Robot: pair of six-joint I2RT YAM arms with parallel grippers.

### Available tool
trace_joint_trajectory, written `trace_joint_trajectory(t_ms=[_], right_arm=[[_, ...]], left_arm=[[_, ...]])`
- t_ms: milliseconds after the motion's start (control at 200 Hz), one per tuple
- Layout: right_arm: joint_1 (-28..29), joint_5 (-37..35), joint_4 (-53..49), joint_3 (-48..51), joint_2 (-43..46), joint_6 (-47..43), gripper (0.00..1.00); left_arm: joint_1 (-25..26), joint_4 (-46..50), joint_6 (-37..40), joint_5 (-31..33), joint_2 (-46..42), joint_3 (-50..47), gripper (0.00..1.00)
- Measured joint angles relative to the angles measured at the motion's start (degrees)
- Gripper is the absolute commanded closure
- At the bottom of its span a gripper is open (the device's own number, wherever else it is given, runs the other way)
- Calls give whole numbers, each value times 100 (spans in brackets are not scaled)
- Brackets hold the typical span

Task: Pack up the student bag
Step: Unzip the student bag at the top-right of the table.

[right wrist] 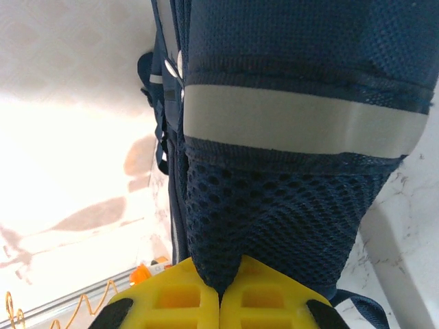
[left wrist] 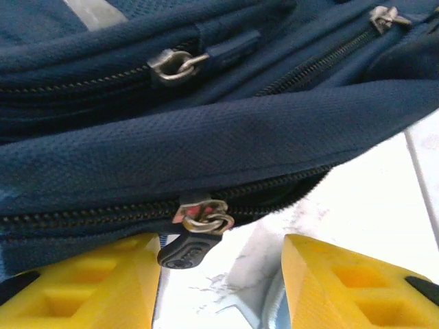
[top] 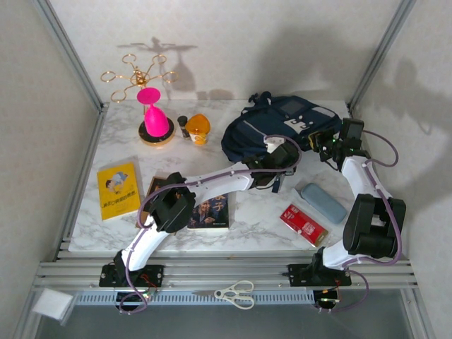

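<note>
Starting at the left gripper (left wrist: 219, 281), low in the left wrist view: parted about halfway, gripping nothing. Between the yellow fingers (left wrist: 89, 291), pale marble table (left wrist: 357, 199), part of a grey case and, hanging just beside the left-hand one, a black zip pull (left wrist: 184, 252) under its metal slider (left wrist: 204, 218). Above that, across the middle of the frame, a zip line in the navy student bag (left wrist: 206, 144), parted to the right of its slider. Higher up, a second slider (left wrist: 175, 65).

Then the right gripper (right wrist: 219, 296), bottom centre of the right wrist view: pressed shut on a pinch of the bag's dark mesh pocket (right wrist: 274, 212), below a grey reflective band (right wrist: 295, 123).

Seen from the top view: student bag (top: 251, 134) lying at upper centre-right on the table, with the left gripper (top: 281, 161) at its lower edge and the right gripper (top: 321, 141) at its right side. Lower in that frame, well apart from the bag: a grey case (top: 321, 203), a red packet (top: 304, 224), a dark book (top: 212, 212) and, at the left, a yellow book (top: 118, 191).

On handling, by judgement only: soft, limp fabric, probably light while unpacked, sagging and sliding rather than keeping shape. Stretchy in the mesh, so good for anchoring, poor for lifting. For opening, best taken at the zip pull: small, dangling, apt to slip from the pads unless pinched squarely, and needing the far side held taut against the tug.
</note>
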State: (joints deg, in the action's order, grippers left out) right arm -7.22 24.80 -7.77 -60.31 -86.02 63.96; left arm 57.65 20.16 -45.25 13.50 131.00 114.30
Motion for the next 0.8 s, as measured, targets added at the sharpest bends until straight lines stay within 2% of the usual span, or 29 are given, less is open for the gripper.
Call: trace_joint_trajectory(t_ms=[155,436,521,626,796], right_arm=[[24,55,2,0,-2,39,100],[26,52,20,0,-17,35,100],[24,52,20,0,-33,31,100],[15,55,9,0,-57,-11,100],[-35,55,-144,-2,-114,-166,100]], left_arm=[[17,199,-20,459,35,153,59],[-11,260,109,678,214,341,88],[-11,251,151,675,214,341,100],[-11,144,219,654,168,175,100],[-11,-94,334,501,-267,-673,100]])
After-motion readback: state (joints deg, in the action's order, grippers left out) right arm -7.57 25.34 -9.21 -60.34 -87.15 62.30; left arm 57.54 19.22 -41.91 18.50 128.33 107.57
